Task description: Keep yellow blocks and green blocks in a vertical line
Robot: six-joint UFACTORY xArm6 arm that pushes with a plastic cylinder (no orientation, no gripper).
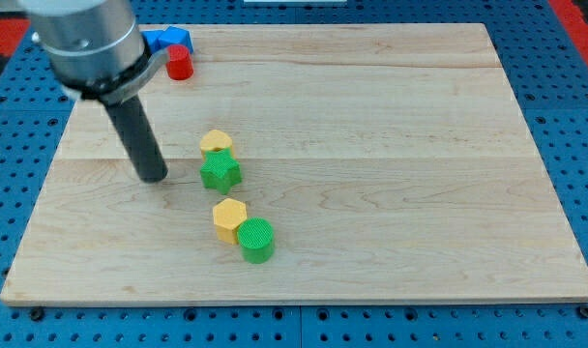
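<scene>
A yellow heart-shaped block (216, 142) sits near the board's middle, touching a green star-shaped block (220, 172) just below it. Lower down, a yellow hexagonal block (229, 218) touches a green round block (256, 240) at its lower right. The four run roughly top to bottom, drifting slightly to the view's right. My tip (155, 177) rests on the board to the left of the green star, a short gap away, touching no block.
A red cylinder (180, 63) and a blue block (168, 40) lie at the board's top left, partly behind the arm. The wooden board (391, 145) sits on a blue perforated table.
</scene>
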